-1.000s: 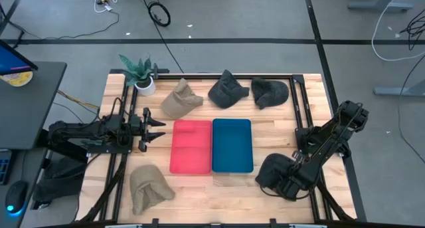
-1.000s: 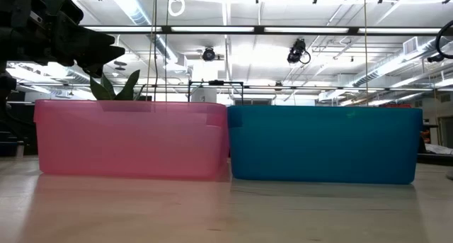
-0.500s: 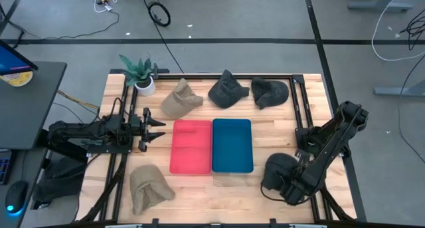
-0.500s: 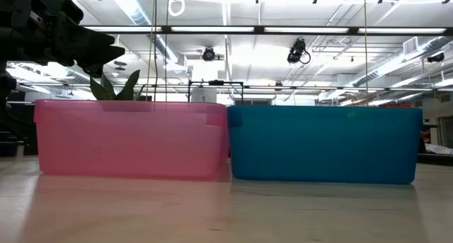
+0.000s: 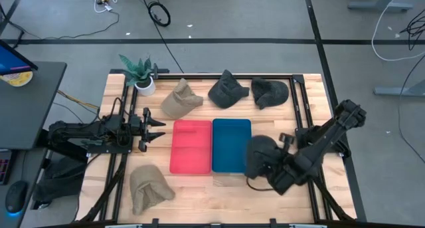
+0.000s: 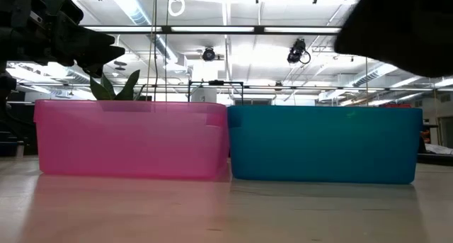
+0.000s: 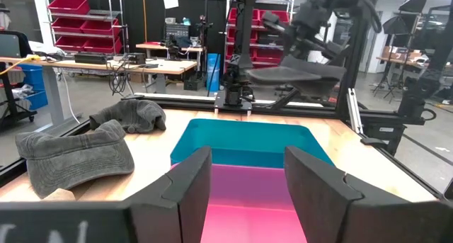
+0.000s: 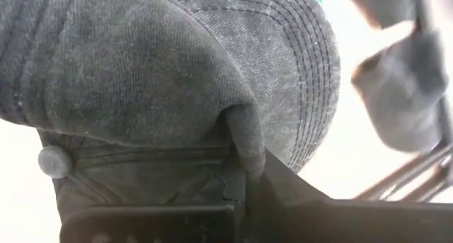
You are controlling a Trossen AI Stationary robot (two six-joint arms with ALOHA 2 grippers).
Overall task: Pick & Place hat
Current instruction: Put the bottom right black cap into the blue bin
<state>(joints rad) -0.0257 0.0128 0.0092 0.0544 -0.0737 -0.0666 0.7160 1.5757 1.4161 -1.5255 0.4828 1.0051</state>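
My right gripper is shut on a dark grey cap and holds it in the air at the right edge of the blue bin. In the left wrist view the cap hangs above the bin's far side. In the low view it is a dark shape at upper right. The pink bin stands against the blue bin's left side. My left gripper waits open, left of the pink bin. My right gripper pinches a fold of the cap's crown cloth between its two fingers, next to the stitched brim. The crown's top button shows beside the fingers. The cap is lifted clear of the table.
Three more caps lie along the far edge: a tan one and two dark ones. Another tan cap lies near the left front corner. A potted plant stands at the far left corner.
My right gripper has carried the dark cap from the table's near right corner up and leftward, toward the blue bin. The cap has been lifted clear of the table and has come into the low view at upper right.
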